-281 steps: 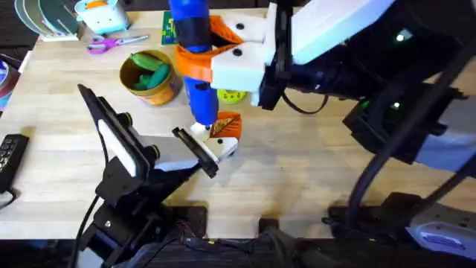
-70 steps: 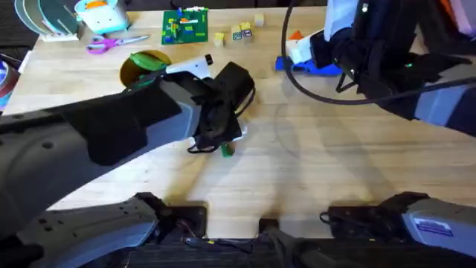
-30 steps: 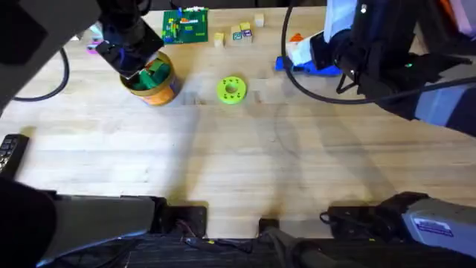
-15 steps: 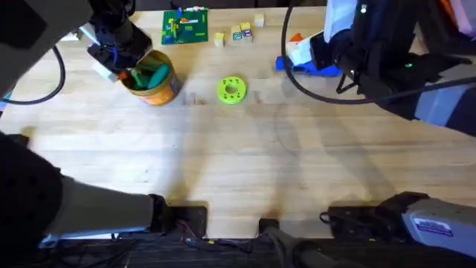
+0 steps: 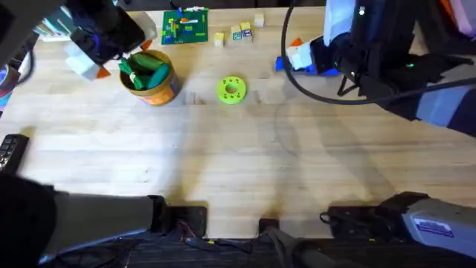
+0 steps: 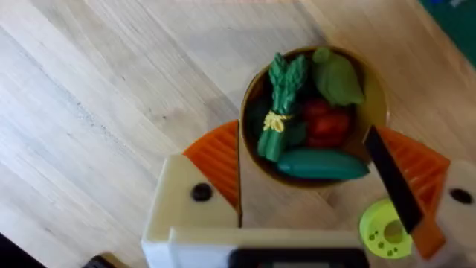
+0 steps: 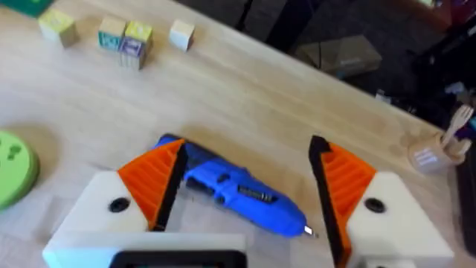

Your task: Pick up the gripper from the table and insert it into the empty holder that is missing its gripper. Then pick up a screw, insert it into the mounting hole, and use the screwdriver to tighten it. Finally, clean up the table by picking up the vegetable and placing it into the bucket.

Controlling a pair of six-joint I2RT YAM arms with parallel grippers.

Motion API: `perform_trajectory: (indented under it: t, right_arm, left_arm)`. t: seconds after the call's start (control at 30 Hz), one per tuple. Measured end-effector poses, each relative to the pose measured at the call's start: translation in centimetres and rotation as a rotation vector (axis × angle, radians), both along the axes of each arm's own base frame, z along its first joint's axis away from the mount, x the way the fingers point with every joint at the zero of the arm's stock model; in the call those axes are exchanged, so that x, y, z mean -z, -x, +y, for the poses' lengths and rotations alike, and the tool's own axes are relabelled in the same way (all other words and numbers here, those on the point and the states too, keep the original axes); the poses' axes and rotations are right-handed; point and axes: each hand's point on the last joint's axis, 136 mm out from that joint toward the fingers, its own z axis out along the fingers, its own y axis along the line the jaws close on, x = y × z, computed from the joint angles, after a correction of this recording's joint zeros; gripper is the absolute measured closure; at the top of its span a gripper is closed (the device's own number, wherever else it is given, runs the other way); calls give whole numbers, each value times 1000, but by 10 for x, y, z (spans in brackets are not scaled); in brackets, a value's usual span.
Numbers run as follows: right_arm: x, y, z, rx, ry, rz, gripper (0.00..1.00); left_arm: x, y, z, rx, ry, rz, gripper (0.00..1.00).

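Five small blocks (image 7: 119,33) dot the wooden table (image 5: 245,164).

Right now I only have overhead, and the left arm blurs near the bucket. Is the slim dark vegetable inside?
Observer: Yes. Left wrist shows the vegetable lying in the bucket, beside a red toy and a green pod.
Operator: Left tool holding anything?
Observer: No. The left tool is open and empty, with the bucket below, between its fingers.
Operator: Screwdriver gripped on the right?
Observer: No. Right wrist shows the screwdriver lying flat on the table between the open fingers of the right tool.
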Motion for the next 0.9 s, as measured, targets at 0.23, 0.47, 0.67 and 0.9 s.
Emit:
perform_trajectory:
  t: [0.23,0.47,0.67,0.9]
  right_arm:
    - [10,36,-8,-30,57,203,10]
    - [-43,75,-4,-83,0,338,11]
    - [-74,115,-17,-79,-13,401,10]
    - [-83,142,-26,-79,-27,404,11]
  left_arm:
    - [-63,26,-36,355,51,-44,9]
    - [-90,72,-91,711,51,-52,9]
    - [-108,109,-123,921,25,-84,9]
    - [-116,136,-130,1020,3,-93,9]
